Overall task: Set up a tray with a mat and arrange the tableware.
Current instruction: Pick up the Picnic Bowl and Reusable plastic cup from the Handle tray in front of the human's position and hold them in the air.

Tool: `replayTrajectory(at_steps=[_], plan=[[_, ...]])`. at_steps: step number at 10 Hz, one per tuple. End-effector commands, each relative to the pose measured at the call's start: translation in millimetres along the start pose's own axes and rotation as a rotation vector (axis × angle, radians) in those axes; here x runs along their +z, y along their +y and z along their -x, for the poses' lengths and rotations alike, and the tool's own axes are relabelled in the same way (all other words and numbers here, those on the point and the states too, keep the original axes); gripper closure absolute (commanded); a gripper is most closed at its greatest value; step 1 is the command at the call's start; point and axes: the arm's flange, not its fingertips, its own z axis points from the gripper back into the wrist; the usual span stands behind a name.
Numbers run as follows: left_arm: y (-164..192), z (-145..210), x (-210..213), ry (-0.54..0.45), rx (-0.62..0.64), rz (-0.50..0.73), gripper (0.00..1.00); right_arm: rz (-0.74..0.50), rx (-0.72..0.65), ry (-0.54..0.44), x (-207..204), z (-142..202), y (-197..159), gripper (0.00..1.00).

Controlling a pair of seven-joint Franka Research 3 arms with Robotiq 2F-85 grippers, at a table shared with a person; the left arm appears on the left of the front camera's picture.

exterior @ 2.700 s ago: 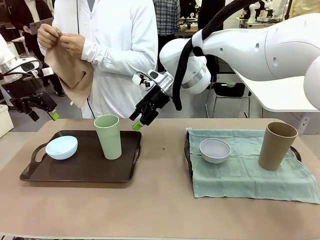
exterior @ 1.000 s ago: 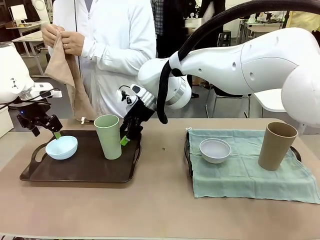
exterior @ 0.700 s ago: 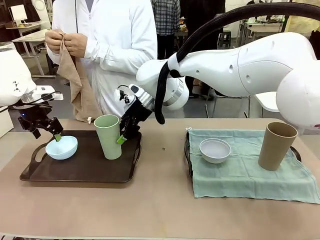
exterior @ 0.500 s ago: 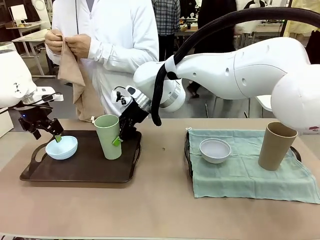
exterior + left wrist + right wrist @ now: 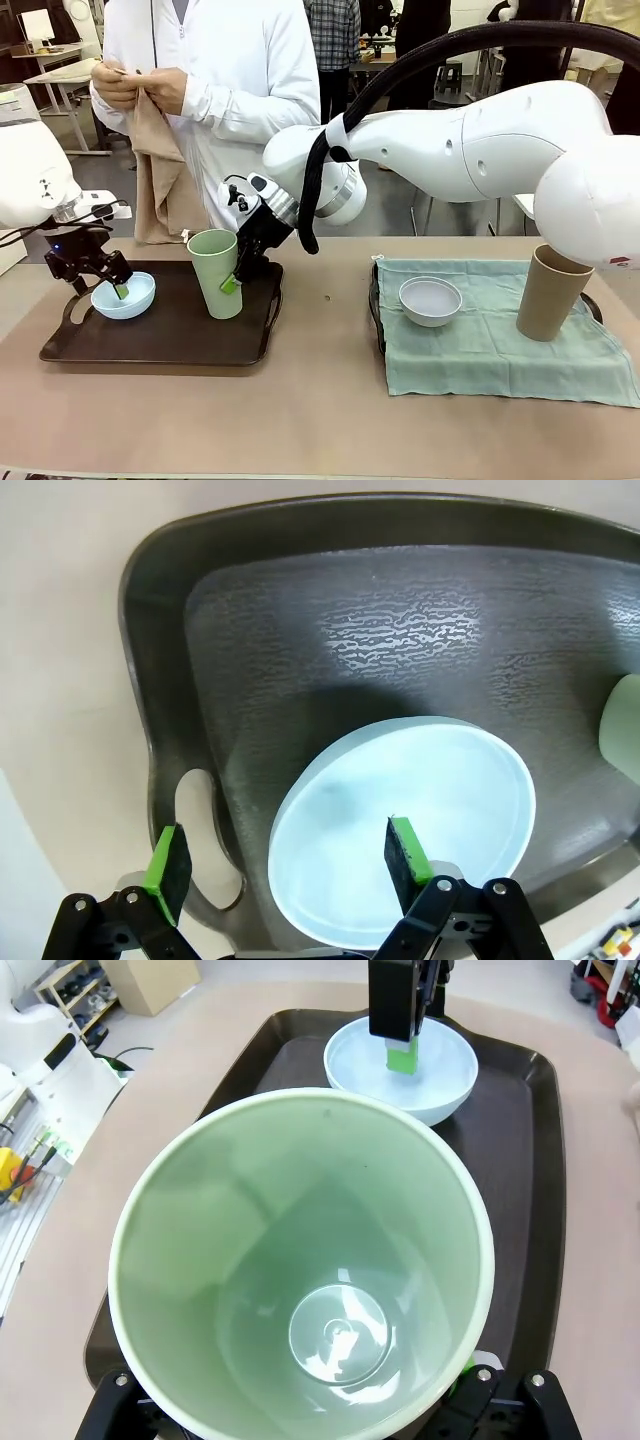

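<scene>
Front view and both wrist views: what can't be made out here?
- Right end effector, front view: far finger hidden behind the green tumbler; contact unclear.
- Right wrist view: tumbler covers both fingers; only their bases show at the bottom edge.
- Left wrist view: blue bowl near rim cut off by the end effector.
- Front view: right tray mostly hidden under its mat.

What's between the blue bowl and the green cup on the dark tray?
Nothing: the front view shows just bare tray between the pale blue bowl and the pale green tumbler.
</scene>
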Motion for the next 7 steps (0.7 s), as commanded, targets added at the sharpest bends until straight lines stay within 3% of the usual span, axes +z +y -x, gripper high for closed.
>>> replayTrajectory(at_steps=[1,2,3,4,5,6,7], plan=[[0.2,-5.2,4.2,0.003,0.024,0.045,0.36,-0.017,0.02,-0.008,-1.8,-8.1,-10.2,0.0],[-0.2,-4.7,3.6,0.012,0.023,0.039,0.55,-0.023,0.061,-0.005,-2.6,-7.3,-9.8,0.33],[-0.5,-4.9,3.4,0.013,0.024,0.037,0.91,-0.031,0.051,-0.006,-2.5,-7.3,-9.9,0.6],[-0.1,-3.9,4.7,0.009,0.026,0.032,1.0,-0.031,0.053,-0.004,-2.5,-7.7,-9.7,0.93],[0.2,-3.0,5.8,0.006,0.027,0.03,1.0,-0.029,0.052,-0.005,-3.0,-7.8,-9.5,1.0],[0.5,-1.7,6.7,0.004,0.028,0.027,1.0,-0.028,0.053,-0.005,-4.0,-8.0,-8.8,1.0],[0.4,-0.8,6.1,0.004,0.028,0.026,0.89,-0.028,0.051,-0.004,-4.8,-7.0,-8.3,1.0]])
